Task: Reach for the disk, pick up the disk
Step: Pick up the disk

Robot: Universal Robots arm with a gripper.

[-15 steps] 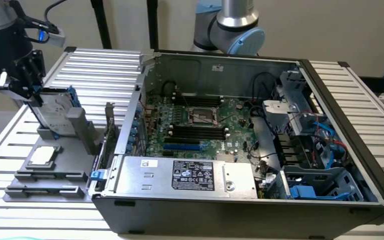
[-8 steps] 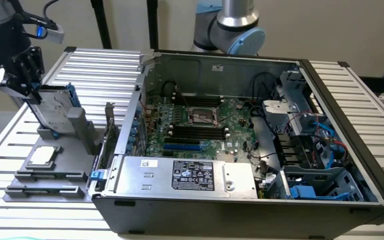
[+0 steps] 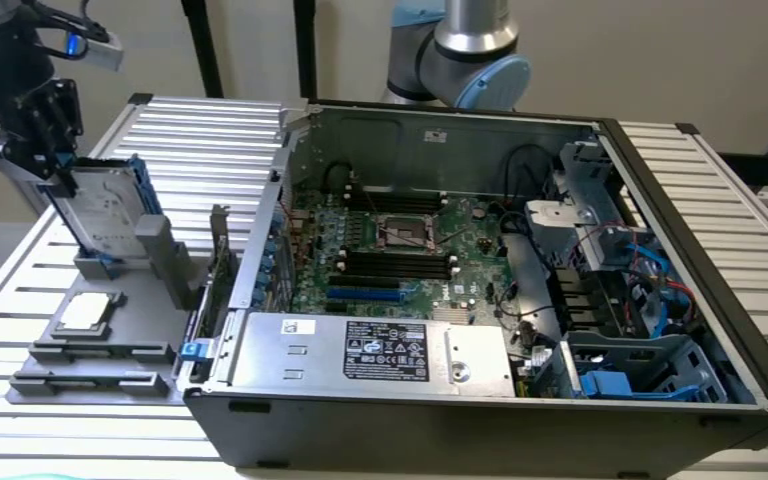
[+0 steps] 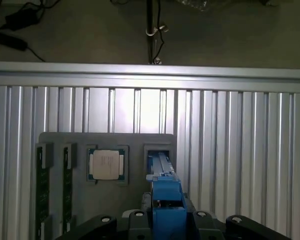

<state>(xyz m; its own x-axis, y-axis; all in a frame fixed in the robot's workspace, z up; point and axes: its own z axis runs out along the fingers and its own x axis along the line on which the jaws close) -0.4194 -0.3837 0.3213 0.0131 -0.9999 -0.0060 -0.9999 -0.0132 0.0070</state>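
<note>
Your pincer [image 4: 166,214] is clamped on the disk [image 3: 101,215]. You can see this best in the wrist view. The two fingers [image 4: 139,217] sit one on each side of the bright blue frame and press on it, with no gap. In the exterior view the pincer comes down from above, at the exterior view's left, and grips the disk by its top corner.

The disk stands on its edge, a little tilted. Its low end is down at its slot in the grey holder [image 4: 115,140], so it has not been lifted clear. You can see its silver side and the blue frame along its edges.

The grey holder lies flat on the ribbed metal table [image 3: 197,125]. Just beside the disk's slot, the small square chip [image 3: 84,312] lies in its own pocket. Past the chip, two long green memory sticks [image 4: 42,190] lie side by side in their grooves.

To the exterior view's right of the holder sits the big open computer case [image 3: 491,430]. Inside it you can see the green main board [image 3: 411,250]. Close to the front wall is a silver box with a black-and-white sticker [image 3: 384,350]. The disk and the pincer are outside the case, well apart from that box. Part of the robot arm [image 3: 471,50] shows behind the case.
</note>
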